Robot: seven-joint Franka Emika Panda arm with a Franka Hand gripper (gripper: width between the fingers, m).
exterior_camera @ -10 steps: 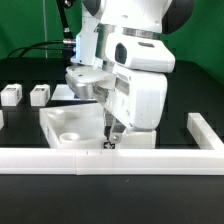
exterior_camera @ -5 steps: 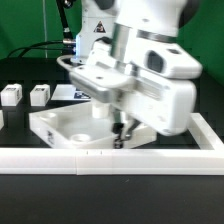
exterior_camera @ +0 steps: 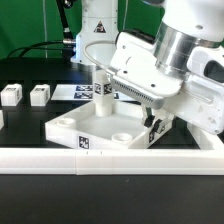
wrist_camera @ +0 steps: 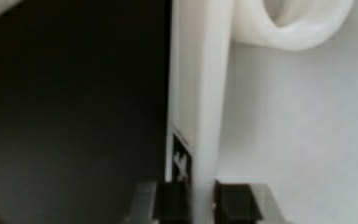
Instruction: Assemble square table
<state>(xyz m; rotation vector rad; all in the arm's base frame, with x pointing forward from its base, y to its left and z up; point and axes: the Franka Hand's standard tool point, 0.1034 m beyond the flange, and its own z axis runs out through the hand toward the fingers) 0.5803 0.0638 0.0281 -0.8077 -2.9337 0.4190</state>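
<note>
The white square table top (exterior_camera: 100,128) lies tray-side up on the black table, its tagged wall facing the front. My gripper (exterior_camera: 151,129) is shut on its wall at the corner on the exterior view's right. In the wrist view the gripper (wrist_camera: 204,203) has the thin wall (wrist_camera: 201,80) between its dark fingers (wrist_camera: 167,200), with a round corner socket (wrist_camera: 311,25) further along. One tagged leg (exterior_camera: 102,92) stands upright at the top's far side; I cannot tell if it sits in a socket. Two more legs (exterior_camera: 12,95) (exterior_camera: 40,95) lie at the exterior view's left.
The long white L-shaped rail (exterior_camera: 110,160) runs along the front and turns back at the exterior view's right (exterior_camera: 205,131). The marker board (exterior_camera: 72,92) lies flat behind the top. The arm's base (exterior_camera: 97,25) stands at the back.
The gripper has swung toward the exterior view's right with the top's wall in it. The top has turned and slid with it, so its tagged wall now faces the front.
</note>
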